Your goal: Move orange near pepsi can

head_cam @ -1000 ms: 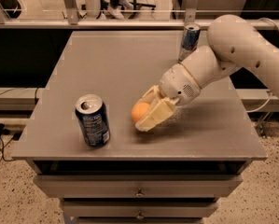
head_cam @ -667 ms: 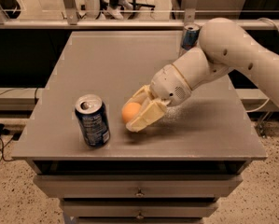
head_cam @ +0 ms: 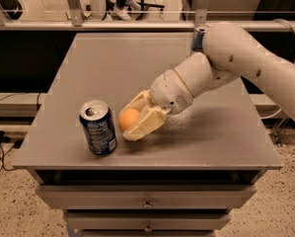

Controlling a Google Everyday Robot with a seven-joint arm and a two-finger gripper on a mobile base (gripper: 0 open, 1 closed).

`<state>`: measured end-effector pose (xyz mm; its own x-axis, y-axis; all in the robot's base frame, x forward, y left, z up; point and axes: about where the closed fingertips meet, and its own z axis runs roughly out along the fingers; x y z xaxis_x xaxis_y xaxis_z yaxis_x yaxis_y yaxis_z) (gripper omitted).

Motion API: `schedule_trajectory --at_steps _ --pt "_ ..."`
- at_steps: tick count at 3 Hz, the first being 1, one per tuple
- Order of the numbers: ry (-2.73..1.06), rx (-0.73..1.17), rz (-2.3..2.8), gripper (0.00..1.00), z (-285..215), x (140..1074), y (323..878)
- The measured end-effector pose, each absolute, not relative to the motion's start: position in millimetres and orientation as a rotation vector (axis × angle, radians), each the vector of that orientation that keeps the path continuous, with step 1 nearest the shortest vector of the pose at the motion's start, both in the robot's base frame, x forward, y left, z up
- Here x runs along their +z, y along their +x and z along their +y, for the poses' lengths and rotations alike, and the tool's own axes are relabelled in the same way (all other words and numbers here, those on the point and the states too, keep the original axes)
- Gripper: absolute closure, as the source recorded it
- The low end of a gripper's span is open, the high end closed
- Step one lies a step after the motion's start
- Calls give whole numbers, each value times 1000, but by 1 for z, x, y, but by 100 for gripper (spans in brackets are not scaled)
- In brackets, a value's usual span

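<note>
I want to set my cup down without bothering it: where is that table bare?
The back-left of the table is bare, as is the front-right strip beyond the arm. Crowded: front-left, where the gripper, opening around the orange, sits beside the pepsi can; another can stands back-right.

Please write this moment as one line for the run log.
gripper: opening around orange | place: close beside upright pepsi can, front of table | release: under way

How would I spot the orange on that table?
On the grey table, look front-left, where the dark blue pepsi can stands. Just right of it, the gripper is opening its jaws around the orange: the only small, round, matte thing there.
</note>
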<state>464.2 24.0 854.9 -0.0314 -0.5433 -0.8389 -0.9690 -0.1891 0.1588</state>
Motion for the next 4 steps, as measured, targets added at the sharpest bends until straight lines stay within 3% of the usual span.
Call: schedule_trajectory --at_steps 1,2,3,4 --pt "-1764 1128 1574 51 27 858 464" --pt "-1769 1134 1574 20 28 861 463" --pt "-1771 1145 1577 0 30 862 461" --pt "-1771 1145 1577 0 30 862 461"
